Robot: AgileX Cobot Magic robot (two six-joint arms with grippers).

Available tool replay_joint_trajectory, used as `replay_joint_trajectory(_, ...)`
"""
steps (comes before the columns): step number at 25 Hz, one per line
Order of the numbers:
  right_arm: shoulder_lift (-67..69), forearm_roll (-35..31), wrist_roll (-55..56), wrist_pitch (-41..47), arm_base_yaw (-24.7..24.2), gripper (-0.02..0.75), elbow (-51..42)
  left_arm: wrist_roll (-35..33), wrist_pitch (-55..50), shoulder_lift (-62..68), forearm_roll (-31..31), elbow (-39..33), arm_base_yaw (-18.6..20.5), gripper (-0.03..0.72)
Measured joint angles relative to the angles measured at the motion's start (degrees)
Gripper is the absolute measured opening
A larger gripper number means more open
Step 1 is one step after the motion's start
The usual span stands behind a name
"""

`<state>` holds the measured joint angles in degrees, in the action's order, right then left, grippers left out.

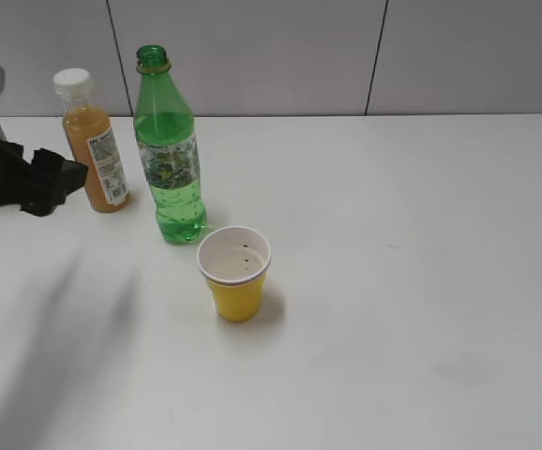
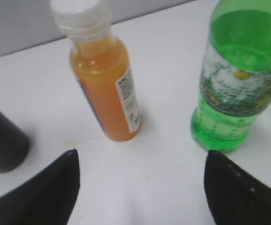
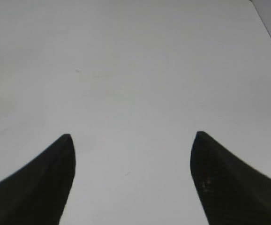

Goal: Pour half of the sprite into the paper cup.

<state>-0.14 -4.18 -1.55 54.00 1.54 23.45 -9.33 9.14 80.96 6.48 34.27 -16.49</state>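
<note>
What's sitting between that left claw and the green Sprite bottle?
The orange juice bottle stands between the left gripper and the sprite in the exterior view. Nothing visible separates the sprite from the paper cup.

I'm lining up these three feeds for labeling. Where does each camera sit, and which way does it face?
Exterior: raised, slanting down on the table, sprite, paper cup; left arm at the left edge.
Left wrist: behind the open left gripper, facing the orange juice bottle and sprite, both shared with exterior.
Right wrist: behind the open right gripper, facing bare table.

White table (image 1: 421,281): sprite (image 1: 168,159), paper cup (image 1: 235,274), orange juice bottle (image 1: 93,141), dark bottle (image 2: 2,140).
</note>
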Motion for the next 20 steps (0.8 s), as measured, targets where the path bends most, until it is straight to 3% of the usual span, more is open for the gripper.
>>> replay_joint_trajectory(5, 0.0, 0.0, 0.0, 0.0, 0.0, 0.573, 0.0, -0.1, -23.2, -0.2, 0.3, 10.7, 4.3, 0.619)
replay_joint_trajectory(13, 0.0, 0.0, 0.0, 0.0, 0.0, 0.573, 0.0, 1.8, -48.9, -0.6, 0.2, 23.7, 9.0, 0.603)
replay_joint_trajectory(20, 0.0, 0.0, 0.0, 0.0, 0.0, 0.573, 0.0, 3.0, -64.3, -3.3, -1.9, 23.1, 9.8, 0.593)
